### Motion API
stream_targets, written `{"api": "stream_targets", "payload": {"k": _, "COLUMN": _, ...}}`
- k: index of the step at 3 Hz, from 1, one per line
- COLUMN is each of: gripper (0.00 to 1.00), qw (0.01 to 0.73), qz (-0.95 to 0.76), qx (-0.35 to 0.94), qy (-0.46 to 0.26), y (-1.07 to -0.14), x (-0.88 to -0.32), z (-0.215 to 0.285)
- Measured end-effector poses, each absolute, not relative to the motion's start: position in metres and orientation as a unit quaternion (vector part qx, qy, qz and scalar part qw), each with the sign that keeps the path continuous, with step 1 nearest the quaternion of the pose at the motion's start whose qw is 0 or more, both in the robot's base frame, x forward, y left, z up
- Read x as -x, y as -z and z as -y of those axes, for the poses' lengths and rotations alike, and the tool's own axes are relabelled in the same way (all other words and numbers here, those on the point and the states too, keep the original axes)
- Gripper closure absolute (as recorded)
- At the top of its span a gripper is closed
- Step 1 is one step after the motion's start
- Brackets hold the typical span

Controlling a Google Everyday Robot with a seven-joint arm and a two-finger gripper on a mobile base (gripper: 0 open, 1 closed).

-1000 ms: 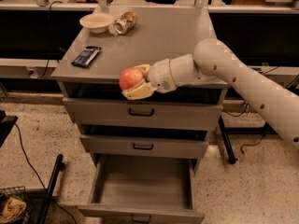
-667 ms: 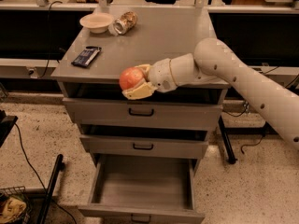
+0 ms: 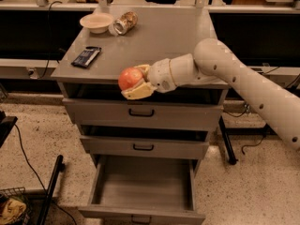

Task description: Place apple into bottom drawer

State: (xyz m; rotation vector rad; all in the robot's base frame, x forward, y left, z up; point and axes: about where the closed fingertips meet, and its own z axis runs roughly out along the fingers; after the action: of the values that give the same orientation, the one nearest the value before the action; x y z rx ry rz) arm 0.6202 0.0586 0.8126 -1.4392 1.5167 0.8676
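Holds apple [image 3: 129,77] clamped in gripper [image 3: 134,83] off counter's [image 3: 159,41] front edge, high above open bottom drawer [image 3: 145,186], almost straight below.

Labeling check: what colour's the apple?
The apple is reddish-orange, held in the gripper above the open bottom drawer; camera view.

The thick white robot arm [image 3: 253,86] comes in from the right, bends at a rounded elbow, then runs left and slightly down through a banded white wrist [image 3: 173,73]. Its cream two-finger gripper [image 3: 135,82] hangs in the air at the front edge of the grey cabinet top [image 3: 159,41] — one finger above, one below — clamped on the round reddish-orange apple [image 3: 129,78].
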Motion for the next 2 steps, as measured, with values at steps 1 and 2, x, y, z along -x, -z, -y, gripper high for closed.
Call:
{"api": "stream_targets", "payload": {"k": 1, "gripper": 1.0, "qw": 0.401, "qz": -0.562, "qx": 0.644, "qy": -0.329, "y": -0.827, "x": -0.586, "z": -0.088}}
{"api": "stream_targets", "payload": {"k": 2, "gripper": 1.0, "qw": 0.369, "qz": -0.52, "qx": 0.722, "qy": -0.269, "y": -0.835, "x": -0.546, "z": -0.108}}
